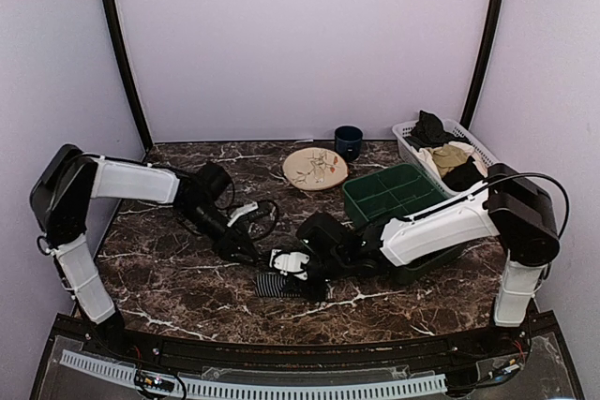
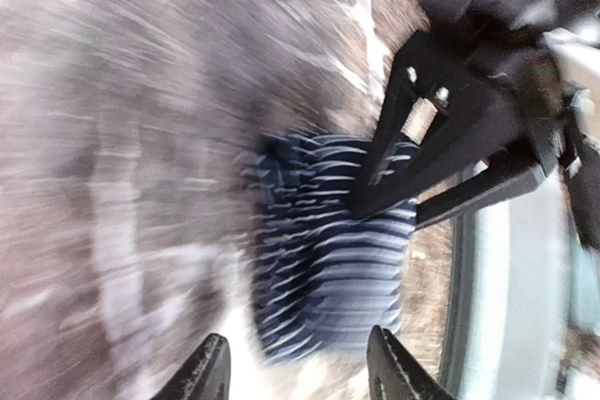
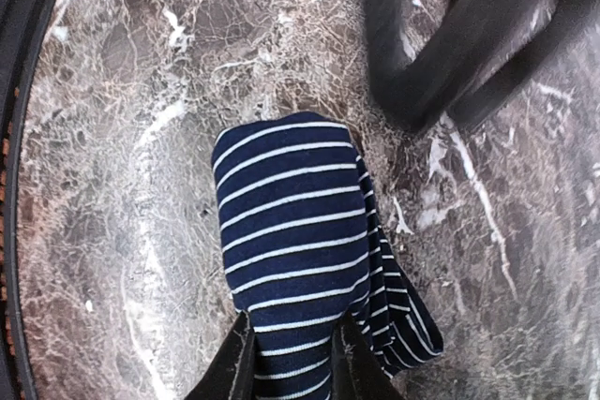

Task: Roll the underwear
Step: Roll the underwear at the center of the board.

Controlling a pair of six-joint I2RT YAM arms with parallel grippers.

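The underwear [image 3: 286,222] lies on the marble table [image 1: 169,278], left of the green tray [image 1: 389,192] and nearer the front edge than it, bunched into a short, thick bundle. The right claw [image 3: 291,325] is clenched on one end of it, stripes squeezed between the fingers. The left claw [image 2: 298,339], further left of the tray, looks released, with its fingers apart and nothing between them, though that view is badly smeared. A loose flap splays out along one side of the bundle. With only one end pinched, any tug could unwind the layers. The claws also sit close together, so a quick move could knock the bundle open.
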